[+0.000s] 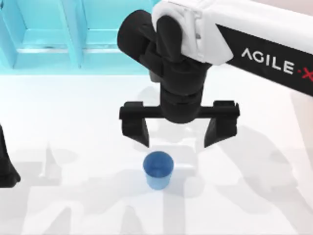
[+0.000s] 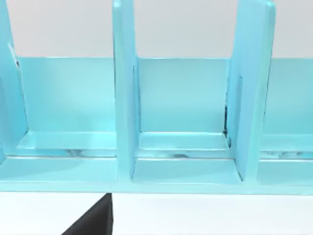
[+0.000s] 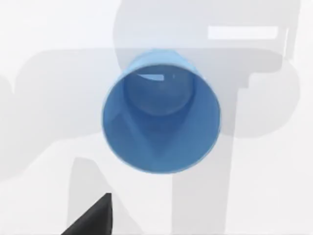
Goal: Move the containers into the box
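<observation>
Above the blue cup (image 1: 158,169), right gripper (image 1: 177,133), fingers spread.

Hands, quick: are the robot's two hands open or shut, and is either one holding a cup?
Right hand: open, holding nothing, above the blue cup standing on the table.
Left hand: at the top view's left edge; whether it is open or shut cannot be told.

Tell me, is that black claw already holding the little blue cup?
No: the right gripper hangs open above the table, its fingers spread, while the blue cup stands upright and free below it.
</observation>
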Motion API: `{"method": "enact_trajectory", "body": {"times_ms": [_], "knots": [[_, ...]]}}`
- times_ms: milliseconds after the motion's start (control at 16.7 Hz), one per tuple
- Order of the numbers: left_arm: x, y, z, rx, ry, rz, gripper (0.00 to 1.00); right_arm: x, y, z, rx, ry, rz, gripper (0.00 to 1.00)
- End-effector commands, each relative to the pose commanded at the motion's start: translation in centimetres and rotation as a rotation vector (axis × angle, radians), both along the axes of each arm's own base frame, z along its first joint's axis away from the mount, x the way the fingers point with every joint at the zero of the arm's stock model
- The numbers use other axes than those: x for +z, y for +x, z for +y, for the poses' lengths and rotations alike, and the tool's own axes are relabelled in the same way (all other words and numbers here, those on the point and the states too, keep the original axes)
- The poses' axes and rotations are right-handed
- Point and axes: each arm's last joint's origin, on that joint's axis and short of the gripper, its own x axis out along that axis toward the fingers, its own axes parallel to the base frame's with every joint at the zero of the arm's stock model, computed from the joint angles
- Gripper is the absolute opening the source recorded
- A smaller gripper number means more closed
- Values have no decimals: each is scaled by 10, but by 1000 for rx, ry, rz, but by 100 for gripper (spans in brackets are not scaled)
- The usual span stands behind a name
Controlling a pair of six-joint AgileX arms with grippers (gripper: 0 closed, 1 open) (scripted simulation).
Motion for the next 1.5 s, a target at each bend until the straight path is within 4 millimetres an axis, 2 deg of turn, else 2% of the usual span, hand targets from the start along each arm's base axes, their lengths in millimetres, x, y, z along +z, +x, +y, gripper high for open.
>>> {"method": "enact_trajectory", "body": {"times_ms": [360,480,900,1200,1500], "knots": [[0,0,0,0,0,0,100,-4,1,-1,-2,0,1,100],[0,0,0,0,0,0,100,-19,2,0,0,-2,2,100],[0,0,0,0,0,0,100,-93,1,1,0,2,-2,100],[0,0,0,0,0,0,100,-100,0,0,0,0,0,100],[0,0,0,0,0,0,100,-100,0,0,0,0,0,62]]}}
